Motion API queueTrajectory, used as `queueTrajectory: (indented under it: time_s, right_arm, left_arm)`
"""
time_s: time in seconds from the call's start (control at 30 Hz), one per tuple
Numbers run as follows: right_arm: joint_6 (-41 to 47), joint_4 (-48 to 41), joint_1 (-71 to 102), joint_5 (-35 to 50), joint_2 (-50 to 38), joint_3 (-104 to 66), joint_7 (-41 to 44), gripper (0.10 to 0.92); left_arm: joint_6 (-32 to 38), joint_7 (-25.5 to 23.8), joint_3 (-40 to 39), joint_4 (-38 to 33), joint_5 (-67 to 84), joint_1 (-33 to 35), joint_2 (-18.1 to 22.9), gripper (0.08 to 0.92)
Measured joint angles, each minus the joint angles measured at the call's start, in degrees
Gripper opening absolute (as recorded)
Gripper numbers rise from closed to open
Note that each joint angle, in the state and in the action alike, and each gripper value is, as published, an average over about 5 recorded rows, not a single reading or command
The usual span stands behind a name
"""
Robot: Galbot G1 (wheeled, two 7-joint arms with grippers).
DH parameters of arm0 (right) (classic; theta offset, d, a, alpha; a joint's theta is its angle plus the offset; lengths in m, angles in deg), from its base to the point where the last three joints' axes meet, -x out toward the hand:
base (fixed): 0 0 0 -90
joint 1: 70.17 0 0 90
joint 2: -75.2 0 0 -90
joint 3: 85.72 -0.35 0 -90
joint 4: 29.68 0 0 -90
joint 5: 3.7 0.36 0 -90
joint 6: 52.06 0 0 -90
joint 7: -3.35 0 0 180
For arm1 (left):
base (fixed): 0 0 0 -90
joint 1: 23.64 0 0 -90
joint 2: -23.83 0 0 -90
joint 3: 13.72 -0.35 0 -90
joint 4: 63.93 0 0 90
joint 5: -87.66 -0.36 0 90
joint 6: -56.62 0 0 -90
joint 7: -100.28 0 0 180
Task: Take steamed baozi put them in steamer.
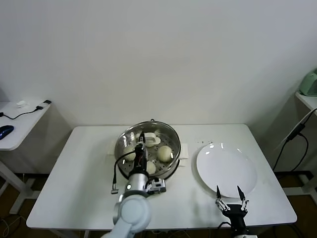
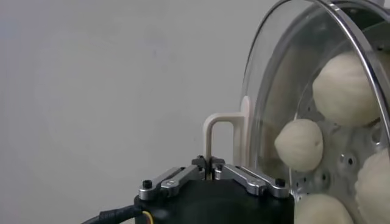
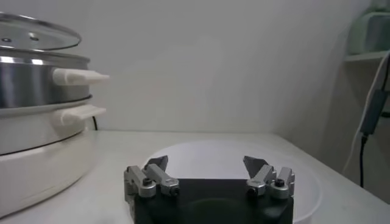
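The steamer (image 1: 176,150) stands mid-table with several cream-white baozi (image 1: 165,152) inside. A round glass lid (image 1: 159,130) lies over it. My left gripper (image 1: 141,141) is above the pot, shut on the lid's cream handle (image 2: 218,126). The left wrist view shows my left gripper (image 2: 210,163) pinching that handle, with baozi (image 2: 298,144) visible through the glass. Whether the lid rests on the rim or hangs just above it I cannot tell. My right gripper (image 1: 229,191) is open and empty at the near edge of the white plate (image 1: 233,168). It also shows in the right wrist view (image 3: 206,164).
The plate (image 3: 201,151) is bare, to the right of the steamer (image 3: 36,79). A side table (image 1: 20,124) with a mouse and cable stands at far left. A shelf with a green device (image 1: 309,83) and a hanging cable is at far right.
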Motion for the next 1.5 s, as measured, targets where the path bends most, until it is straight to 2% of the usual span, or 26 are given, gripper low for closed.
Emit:
queueTrajectory:
  time_s: [0.63, 0.77, 1.23, 1.4, 1.5]
  right_arm:
    - [-2.57, -1.21, -0.34, -1.80, 1.29, -1.17, 0.09, 0.823]
    - [-2.79, -1.21, -0.29, -2.02, 1.35, -1.11, 0.28, 0.823]
    - [-1.91, -0.87, -0.29, -2.29, 1.08, -0.34, 1.31, 0.823]
    - [-1.99, -1.16, -0.42, -1.92, 1.12, 0.17, 1.25, 0.823]
    - [-2.45, -1.18, -0.28, -1.44, 1.04, 0.62, 0.80, 0.823]
  left_arm:
    - [1.50, 1.20, -0.14, 4.39, -3.89, -0.31, 1.10, 0.149]
    - [1.85, 0.97, -0.59, 4.11, -4.02, -0.22, 1.07, 0.241]
    - [2.18, -0.66, -0.39, -0.62, -0.95, 1.45, -1.28, 0.648]
    - [3.47, 0.64, 0.76, -3.80, 2.78, 3.59, -2.01, 0.783]
    - [5.30, 2.69, 2.34, -6.14, 7.61, 5.02, -2.04, 0.817]
